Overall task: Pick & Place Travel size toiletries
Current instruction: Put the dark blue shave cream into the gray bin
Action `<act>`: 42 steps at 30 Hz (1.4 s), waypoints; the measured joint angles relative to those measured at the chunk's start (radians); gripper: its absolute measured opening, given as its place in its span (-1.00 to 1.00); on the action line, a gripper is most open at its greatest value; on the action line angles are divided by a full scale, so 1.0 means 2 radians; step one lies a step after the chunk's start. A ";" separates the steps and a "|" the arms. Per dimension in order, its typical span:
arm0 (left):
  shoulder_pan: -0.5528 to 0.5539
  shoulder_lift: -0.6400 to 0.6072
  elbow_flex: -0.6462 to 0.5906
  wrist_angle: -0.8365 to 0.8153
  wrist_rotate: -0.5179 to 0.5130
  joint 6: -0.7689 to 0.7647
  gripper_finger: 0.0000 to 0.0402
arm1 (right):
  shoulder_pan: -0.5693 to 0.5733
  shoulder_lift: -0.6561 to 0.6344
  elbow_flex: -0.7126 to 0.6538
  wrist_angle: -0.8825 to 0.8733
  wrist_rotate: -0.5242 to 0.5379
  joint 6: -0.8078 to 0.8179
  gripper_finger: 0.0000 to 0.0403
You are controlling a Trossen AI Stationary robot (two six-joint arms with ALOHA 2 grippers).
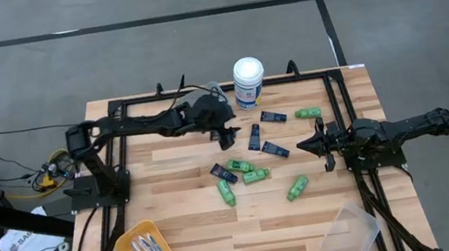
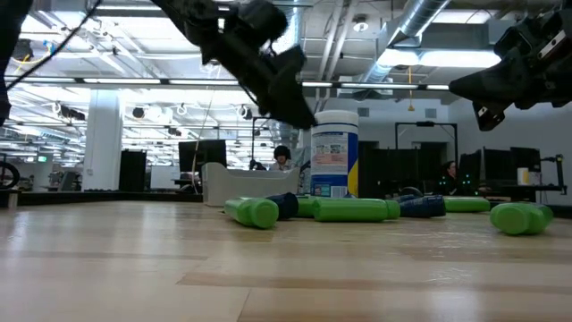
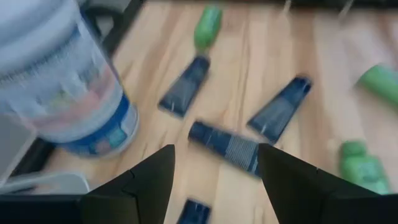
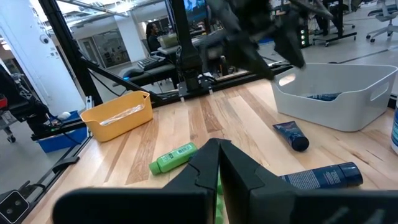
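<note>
L gripper (image 1: 227, 132) part open, empty, hovering well over navy tube (image 3: 225, 145) near the canister (image 1: 248, 82); tube's long axis lies crosswise to the fingers. R gripper (image 1: 305, 144) shut, farther off.

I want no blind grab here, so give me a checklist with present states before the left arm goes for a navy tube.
1. Left tool open: ok.
2. Left tool empty: ok.
3. Navy tube in line beyond the fingers: ok.
4. Tube lies apart from the white canister: ok.
5. Right tool shut, empty and parked at the table's right side: ok.
6. Height of the left tool over the tube: still high.
</note>
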 joint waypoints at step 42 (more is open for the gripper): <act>-0.022 0.114 0.006 -0.030 0.007 -0.134 -0.05 | 0.000 0.000 0.000 -0.001 0.000 0.013 -0.97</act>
